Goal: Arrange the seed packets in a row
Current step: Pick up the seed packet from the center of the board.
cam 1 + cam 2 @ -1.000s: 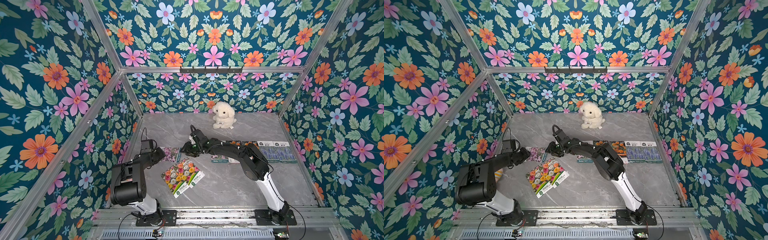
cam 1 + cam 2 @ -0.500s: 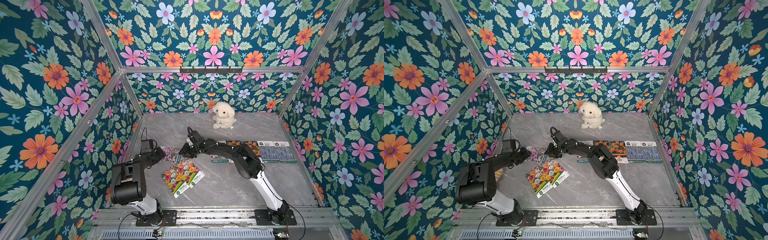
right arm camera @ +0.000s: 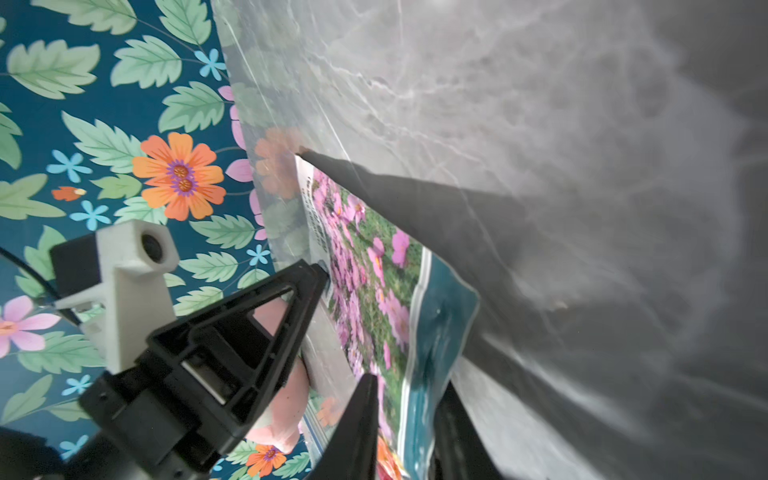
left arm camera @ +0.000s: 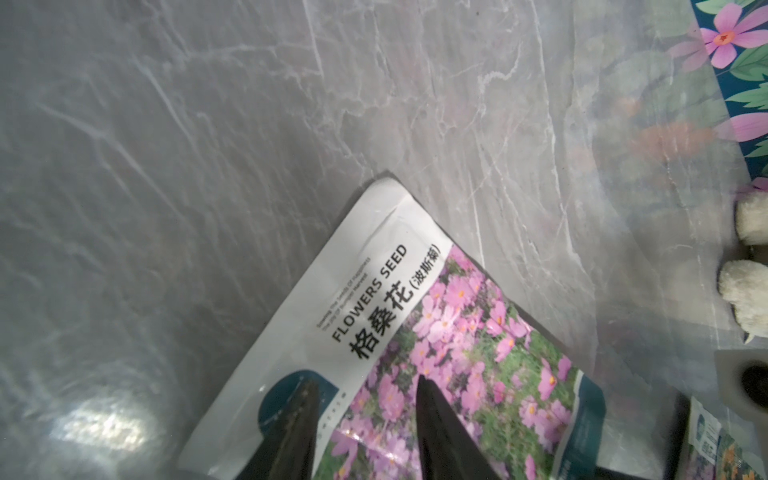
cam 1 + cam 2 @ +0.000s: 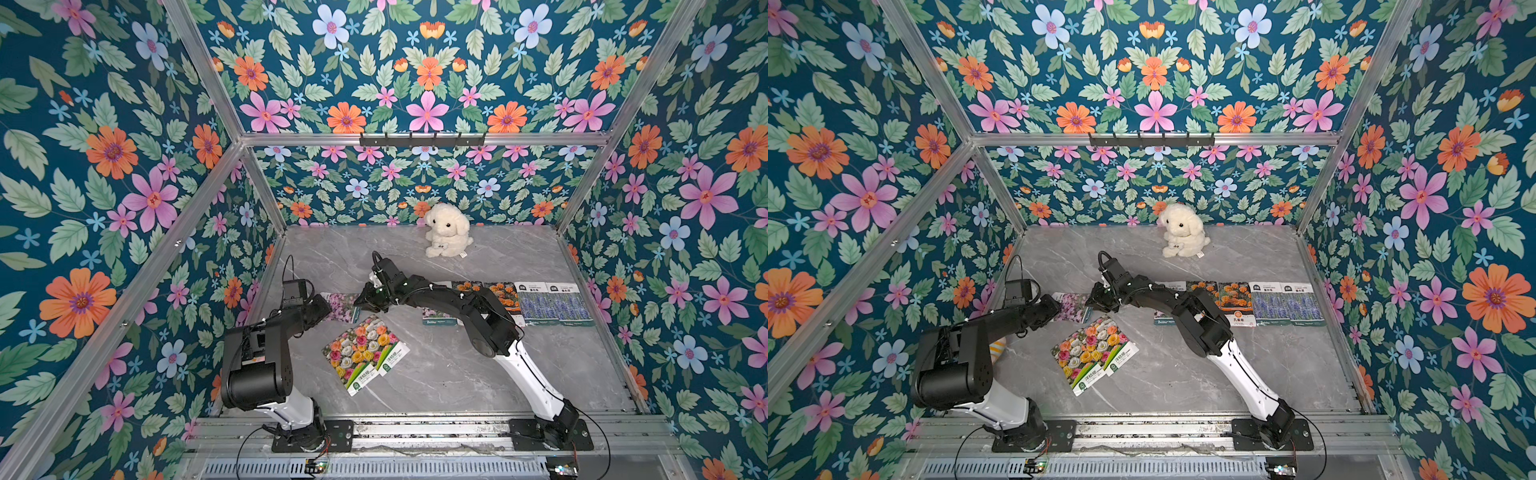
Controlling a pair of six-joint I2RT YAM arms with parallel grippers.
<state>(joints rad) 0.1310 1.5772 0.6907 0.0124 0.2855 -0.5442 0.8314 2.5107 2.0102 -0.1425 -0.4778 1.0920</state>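
Observation:
A pink-purple seed packet (image 5: pixel 343 305) rests tilted on the table at the left, between my two grippers. My left gripper (image 4: pixel 365 399) is part open over its white end. My right gripper (image 3: pixel 409 415) is closing on the packet's teal edge (image 3: pixel 436 332), one finger on each face. Two overlapping multicolour packets (image 5: pixel 361 353) lie at an angle in the front middle. Along the right, a row holds another pink-purple packet (image 5: pixel 436 311) half under my right arm, two orange marigold packets (image 5: pixel 500 293) and two lavender packets (image 5: pixel 552 303).
A white plush dog (image 5: pixel 446 237) sits by the back wall. A pink plush toy (image 3: pixel 286 399) lies behind my left gripper, near the left wall. My right arm (image 5: pixel 1200 328) stretches low across the row's left end. Floral walls enclose the grey marble table (image 5: pixel 457 374).
My right gripper has moved left to the tilted pink-purple packet and narrowed its jaws round the teal edge. The left arm has stayed where it was.

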